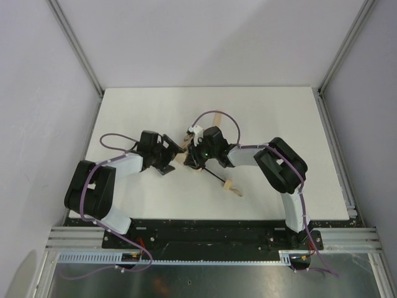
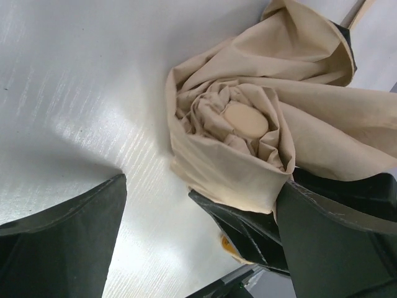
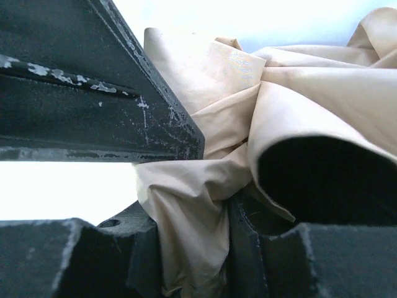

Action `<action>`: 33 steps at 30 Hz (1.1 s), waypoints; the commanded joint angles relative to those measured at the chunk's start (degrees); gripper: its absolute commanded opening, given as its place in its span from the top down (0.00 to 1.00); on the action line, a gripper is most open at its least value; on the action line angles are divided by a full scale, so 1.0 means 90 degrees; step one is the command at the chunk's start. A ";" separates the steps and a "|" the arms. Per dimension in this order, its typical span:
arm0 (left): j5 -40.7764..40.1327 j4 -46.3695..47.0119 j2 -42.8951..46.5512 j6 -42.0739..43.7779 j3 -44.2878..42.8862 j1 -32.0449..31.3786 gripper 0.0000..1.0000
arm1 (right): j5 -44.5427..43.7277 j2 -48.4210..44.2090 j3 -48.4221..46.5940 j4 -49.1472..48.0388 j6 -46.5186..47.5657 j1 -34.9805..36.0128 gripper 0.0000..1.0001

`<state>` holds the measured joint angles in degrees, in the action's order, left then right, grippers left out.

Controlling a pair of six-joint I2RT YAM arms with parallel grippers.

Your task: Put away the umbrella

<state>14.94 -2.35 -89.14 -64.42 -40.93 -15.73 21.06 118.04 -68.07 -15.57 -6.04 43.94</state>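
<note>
The umbrella (image 1: 214, 176) lies mid-table (image 1: 136, 112), wooden handle (image 1: 232, 186) nearest; light, its canopy (image 2: 310, 105) soft and slippery (folds slide); right gripper (image 3: 192, 236) pinches a fold; left gripper (image 2: 201, 186) stands spread; better to grasp the stiff shaft.

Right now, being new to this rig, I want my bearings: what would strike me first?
A crumpled beige umbrella lies in the middle of the table, its black shaft and wooden handle pointing toward the near right. The right tool pinches its fabric, while the left tool stands open beside it.
</note>
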 commanded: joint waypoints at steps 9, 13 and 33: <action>0.0128 0.0524 -0.0724 -0.0172 0.0109 -0.0227 0.02 | 0.2875 0.1086 0.0524 0.0304 -0.1449 -0.0369 1.00; -0.0074 0.0639 -0.0744 -0.0220 0.0413 -0.0271 0.15 | 0.3374 0.1207 0.0525 -0.0039 -0.1807 -0.0515 1.00; -0.0271 0.0654 -0.1131 0.0102 0.0771 -0.0274 0.95 | 0.1874 -0.0337 -0.0087 0.1716 -0.1162 -0.0596 0.34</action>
<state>20.80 12.73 -95.26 -70.70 -37.10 -17.47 45.80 120.70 -67.18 -18.24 -23.55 36.84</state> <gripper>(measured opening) 0.351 0.557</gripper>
